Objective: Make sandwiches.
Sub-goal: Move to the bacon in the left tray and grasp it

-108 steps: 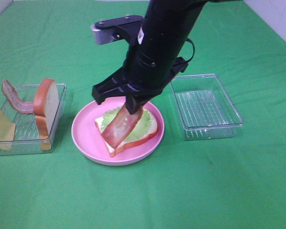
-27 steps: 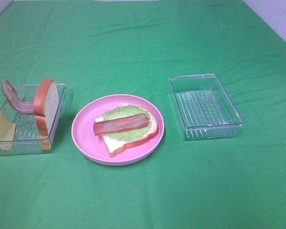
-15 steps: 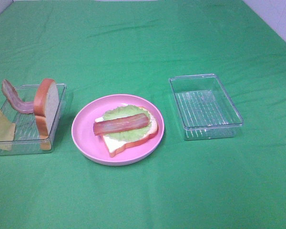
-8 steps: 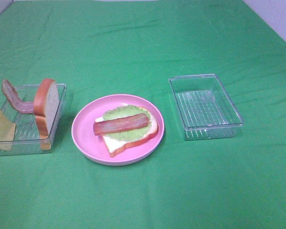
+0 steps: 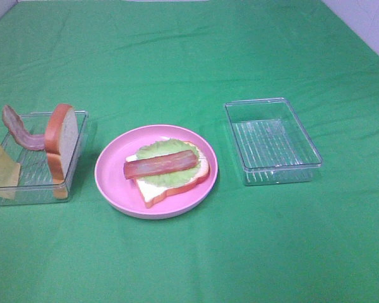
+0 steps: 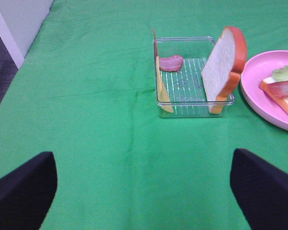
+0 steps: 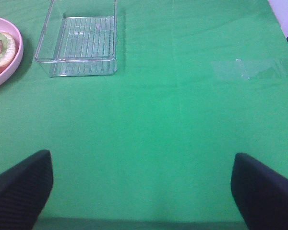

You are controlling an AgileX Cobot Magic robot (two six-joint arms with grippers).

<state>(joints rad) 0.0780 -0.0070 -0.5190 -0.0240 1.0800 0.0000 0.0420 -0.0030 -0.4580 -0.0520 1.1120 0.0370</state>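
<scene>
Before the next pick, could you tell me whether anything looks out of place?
In the left tray, the spare bacon strip pokes above the rim; the bread slice and cheese stand on edge, not flat.

High camera looks down; both low wrist views share the pink plate (image 5: 110, 170).

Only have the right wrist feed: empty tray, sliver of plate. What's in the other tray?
Observer: The left tray holds a bread slice on edge, a bacon strip and a cheese square.
Operator: What's on the plate?
Observer: From the bottom: base bread, lettuce, top bacon lying across. No cheese, no top slice.
Operator: And the left gripper?
Observer: Open, empty, short of the left tray.
</scene>
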